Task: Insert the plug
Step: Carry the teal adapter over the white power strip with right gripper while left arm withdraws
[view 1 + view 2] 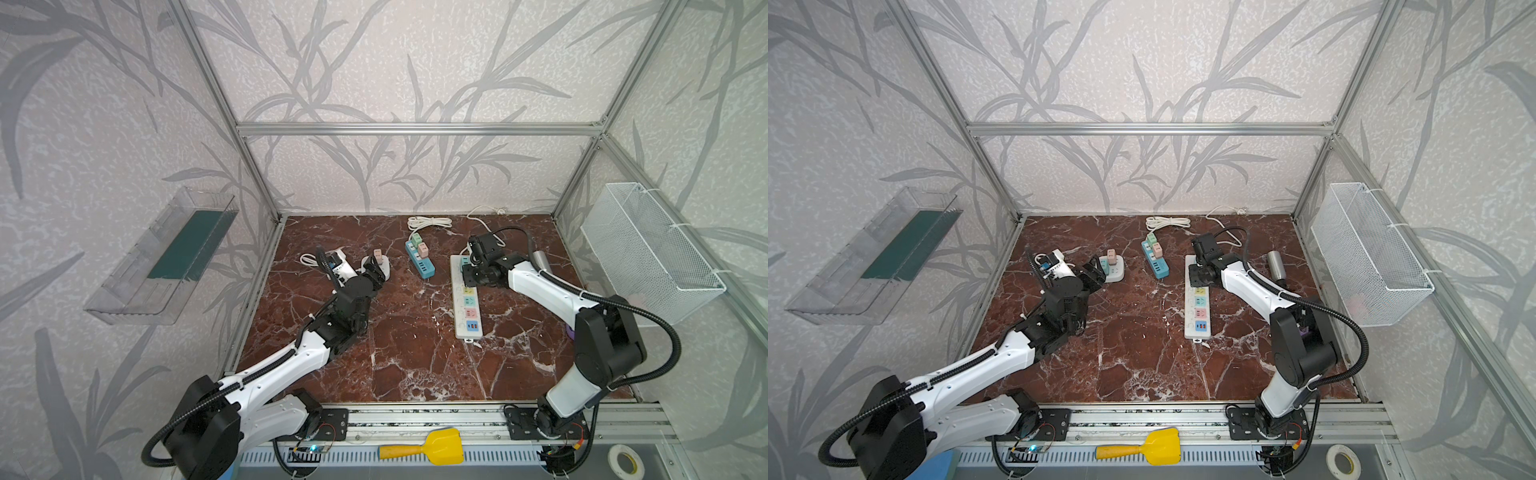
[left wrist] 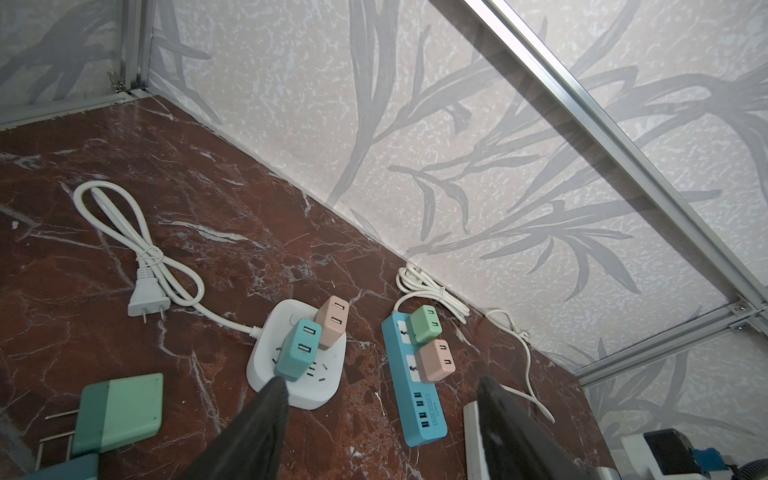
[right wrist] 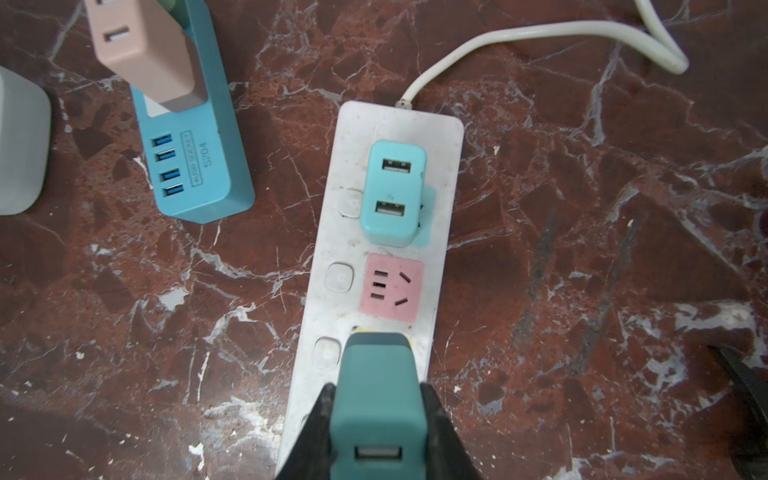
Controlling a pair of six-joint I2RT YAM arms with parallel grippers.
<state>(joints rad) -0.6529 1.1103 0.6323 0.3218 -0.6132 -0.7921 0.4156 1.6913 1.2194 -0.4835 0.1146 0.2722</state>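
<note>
A: Which plug?
B: A dark teal boxy plastic charger plug [image 3: 378, 399], 1 USB port facing up, standing upright.
A: Where?
B: Over the yellow socket [image 3: 363, 331] of a long white plastic power strip [image 3: 332, 232] lying flat, beside its pink socket [image 3: 392, 286].

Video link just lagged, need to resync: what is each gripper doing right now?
Left gripper: open, holding nothing.
Right gripper: shut on the teal plug, over the white power strip.

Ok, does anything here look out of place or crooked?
A green charger lies flat on the table with its prongs bare, not in any socket. A yellow scoop sits by the front rail, off the table, and seems unrelated to the plugs.
</note>
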